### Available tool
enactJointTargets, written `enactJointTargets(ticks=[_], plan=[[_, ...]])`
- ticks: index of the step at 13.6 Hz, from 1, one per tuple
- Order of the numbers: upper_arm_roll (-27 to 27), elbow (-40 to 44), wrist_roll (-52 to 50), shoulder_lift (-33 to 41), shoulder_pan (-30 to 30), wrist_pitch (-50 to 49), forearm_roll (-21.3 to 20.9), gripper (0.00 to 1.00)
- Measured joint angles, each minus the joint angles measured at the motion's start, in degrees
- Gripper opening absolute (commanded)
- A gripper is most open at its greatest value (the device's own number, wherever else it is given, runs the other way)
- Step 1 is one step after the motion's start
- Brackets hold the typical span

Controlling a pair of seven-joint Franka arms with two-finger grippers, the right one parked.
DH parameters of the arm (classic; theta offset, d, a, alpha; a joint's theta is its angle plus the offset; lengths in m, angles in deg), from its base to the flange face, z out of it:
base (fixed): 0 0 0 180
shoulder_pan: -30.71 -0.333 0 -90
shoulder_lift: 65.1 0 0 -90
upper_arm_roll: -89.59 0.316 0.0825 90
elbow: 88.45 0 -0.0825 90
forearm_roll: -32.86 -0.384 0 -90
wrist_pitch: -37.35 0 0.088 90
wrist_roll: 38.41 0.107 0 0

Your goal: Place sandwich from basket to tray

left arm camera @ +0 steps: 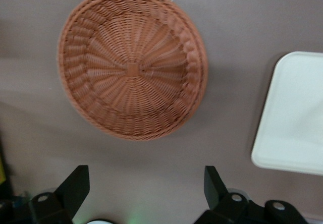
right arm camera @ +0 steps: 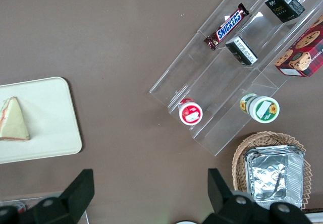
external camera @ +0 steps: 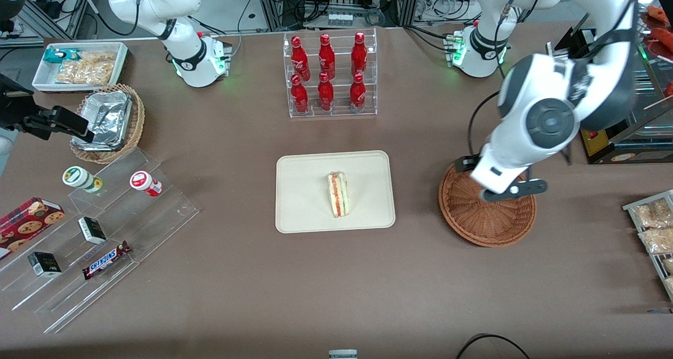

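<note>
One sandwich (external camera: 337, 194) lies flat on the tray (external camera: 305, 212) at mid-table, so the delivery looks done. Toward the working arm's end sits the basket (external camera: 473, 225), bare inside. Above it hangs the gripper (left arm camera: 146, 188), fingers spread wide and holding nothing, apparently clear of the job.

The arm hides part of the basket (external camera: 489, 217); the hand (left arm camera: 146, 183) is in view.
</note>
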State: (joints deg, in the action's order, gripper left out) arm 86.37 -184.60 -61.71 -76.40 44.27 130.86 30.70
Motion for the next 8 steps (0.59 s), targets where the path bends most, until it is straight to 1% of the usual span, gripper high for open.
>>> enactJointTargets(ticks=[5, 8], plan=[[-5.3, -0.5, 10.2, 5.9, -10.5, -5.3, 0.0, 1.00], [-7.7, -0.6, 13.4, 9.2, -15.4, -8.4, 0.0, 1.00]])
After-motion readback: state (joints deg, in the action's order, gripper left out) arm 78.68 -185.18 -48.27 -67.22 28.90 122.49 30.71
